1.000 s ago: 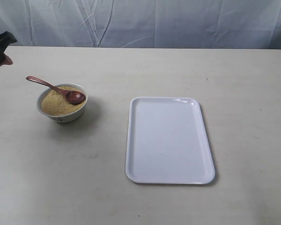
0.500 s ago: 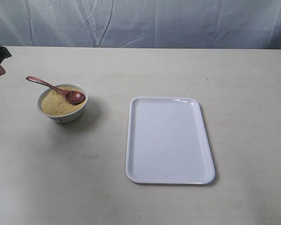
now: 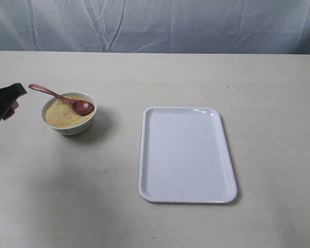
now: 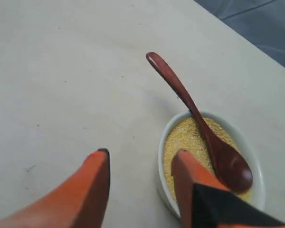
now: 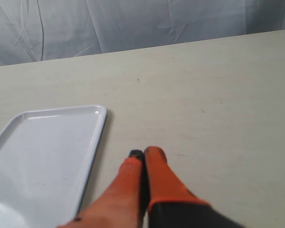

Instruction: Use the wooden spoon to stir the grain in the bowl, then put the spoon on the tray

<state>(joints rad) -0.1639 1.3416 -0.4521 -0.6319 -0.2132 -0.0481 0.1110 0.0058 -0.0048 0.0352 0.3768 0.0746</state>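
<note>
The small white bowl (image 3: 68, 114) stands at the left of the table, filled with tan grain (image 3: 62, 113). The dark wooden spoon (image 3: 67, 100) rests in it, its oval end on the grain and its handle sticking out past the rim toward the left. My left gripper (image 3: 13, 99) hovers open just left of the bowl, close to the handle tip. In the left wrist view the bowl (image 4: 167, 148), grain (image 4: 186, 143) and spoon (image 4: 199, 123) lie ahead of the open gripper (image 4: 141, 156). The white tray (image 3: 187, 154) (image 5: 42, 156) lies at centre right. My right gripper (image 5: 145, 154) is shut beside the tray.
A pale tabletop (image 3: 155, 72) spreads around everything, backed by a wrinkled grey-blue curtain (image 3: 160, 26). The right arm does not show in the exterior view.
My left gripper has come down and toward the bowl from the far left edge, ending near the spoon's handle tip. Bowl, spoon and tray have not moved.
</note>
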